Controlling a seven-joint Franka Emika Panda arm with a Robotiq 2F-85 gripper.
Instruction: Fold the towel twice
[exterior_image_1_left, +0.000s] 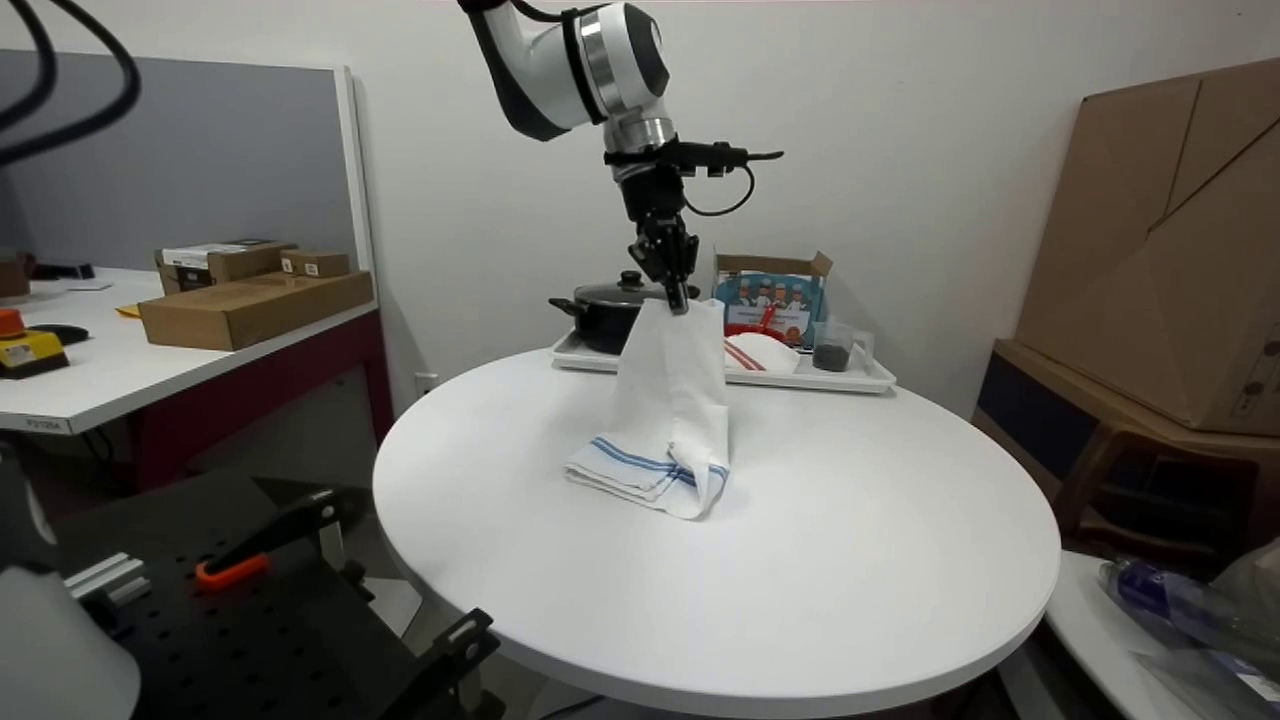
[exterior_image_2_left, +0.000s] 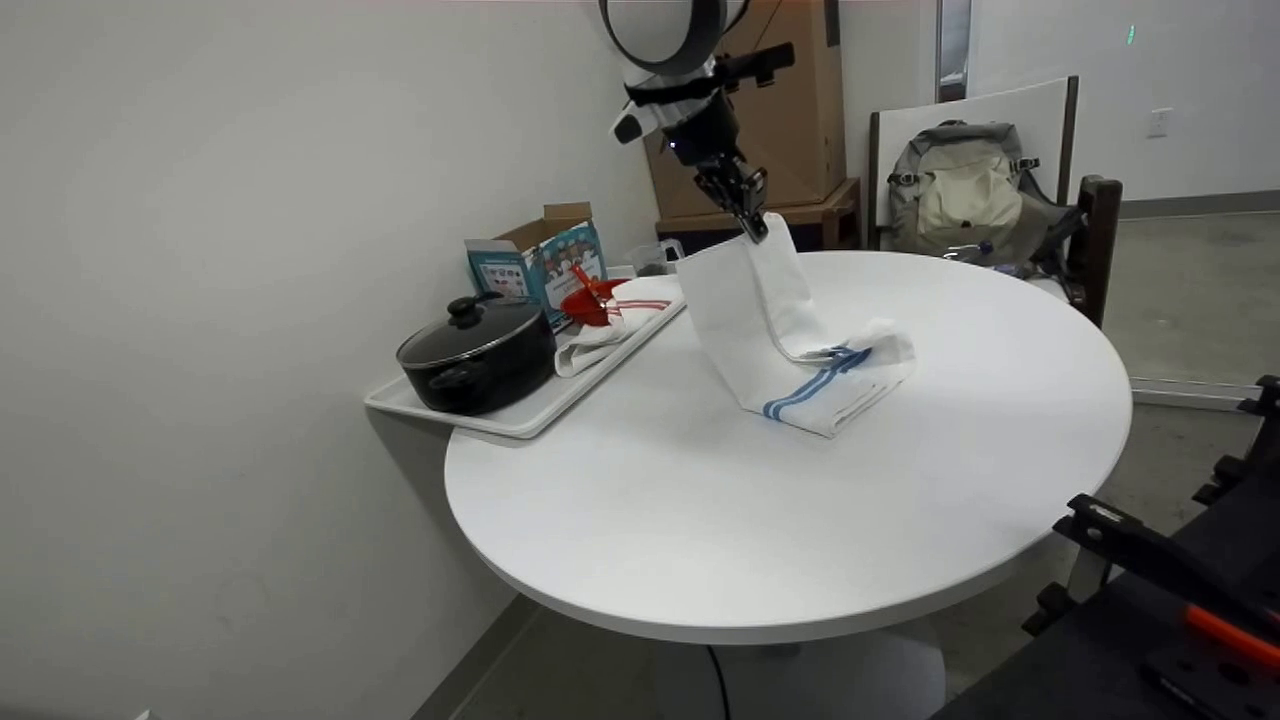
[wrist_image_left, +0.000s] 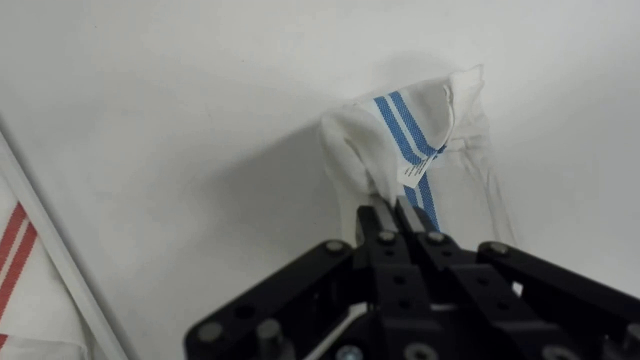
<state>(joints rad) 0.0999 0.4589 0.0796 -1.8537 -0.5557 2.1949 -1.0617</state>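
Pinching raised part of towel (exterior_image_1_left: 660, 400) betw. fingers (wrist_image_left: 410, 215). Prob. past 1st fold, mid-2nd. Rem.: lay over, release.

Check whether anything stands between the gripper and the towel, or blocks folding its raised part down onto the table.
Nothing visible does. The gripper is shut on the towel, and no object shows between its raised part and the striped part on the table. The tray sits aside, near the wall.

And there's the lidded black pot (exterior_image_2_left: 485, 362), sharing the white tray (exterior_image_2_left: 540, 405) with a red-striped cloth (exterior_image_2_left: 615, 330), a blue box (exterior_image_2_left: 562, 265) close by!
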